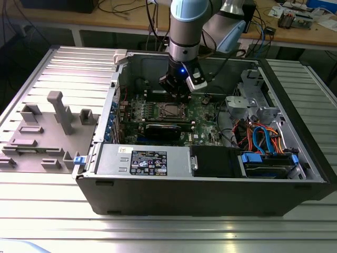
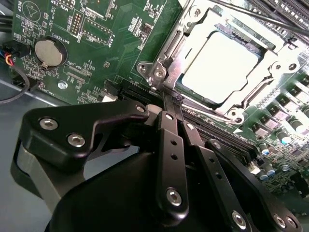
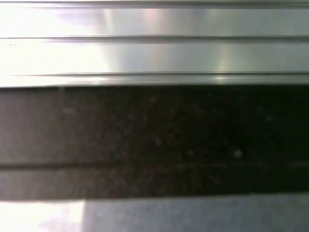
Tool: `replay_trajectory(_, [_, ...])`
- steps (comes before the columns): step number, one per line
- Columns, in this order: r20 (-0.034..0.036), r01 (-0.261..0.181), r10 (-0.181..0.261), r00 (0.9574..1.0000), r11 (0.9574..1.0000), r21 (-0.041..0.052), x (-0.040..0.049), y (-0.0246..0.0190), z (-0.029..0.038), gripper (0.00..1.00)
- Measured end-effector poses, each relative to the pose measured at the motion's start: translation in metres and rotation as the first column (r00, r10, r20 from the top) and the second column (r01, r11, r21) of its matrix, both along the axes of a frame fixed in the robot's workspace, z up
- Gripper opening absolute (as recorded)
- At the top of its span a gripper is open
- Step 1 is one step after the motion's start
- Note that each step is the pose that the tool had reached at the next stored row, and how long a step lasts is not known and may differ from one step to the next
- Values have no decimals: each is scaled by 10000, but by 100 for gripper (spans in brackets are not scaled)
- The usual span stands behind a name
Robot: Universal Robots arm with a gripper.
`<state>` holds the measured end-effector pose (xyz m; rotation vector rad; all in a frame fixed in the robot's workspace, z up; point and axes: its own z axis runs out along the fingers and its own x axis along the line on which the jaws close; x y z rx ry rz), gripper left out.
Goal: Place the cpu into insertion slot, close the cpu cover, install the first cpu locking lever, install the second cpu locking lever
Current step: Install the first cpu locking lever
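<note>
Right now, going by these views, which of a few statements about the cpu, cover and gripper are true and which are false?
1. The cpu sits in the slot. True.
2. The cover stands raised, clear of the cpu. False: it lies flat, framing the cpu.
3. The gripper is at a corner of the cover. True.
4. The gripper hangs over the grey fixture outside the case. False: in the exterior view it is inside the case, over the board.
5. A round coin battery sits on the board. True.
</note>
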<state>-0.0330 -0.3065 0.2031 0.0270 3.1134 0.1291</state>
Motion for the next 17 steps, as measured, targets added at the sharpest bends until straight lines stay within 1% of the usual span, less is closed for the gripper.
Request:
replay_trajectory(3, [1, -3, 3, 10000, 10000, 1, 0, 0, 3, 11])
replay_trajectory(9, [1, -6, 6, 10000, 10000, 3, 1, 1, 34, 11])
replay_trajectory(17, [0, -6, 6, 10000, 10000, 1, 12, -11, 24, 11])
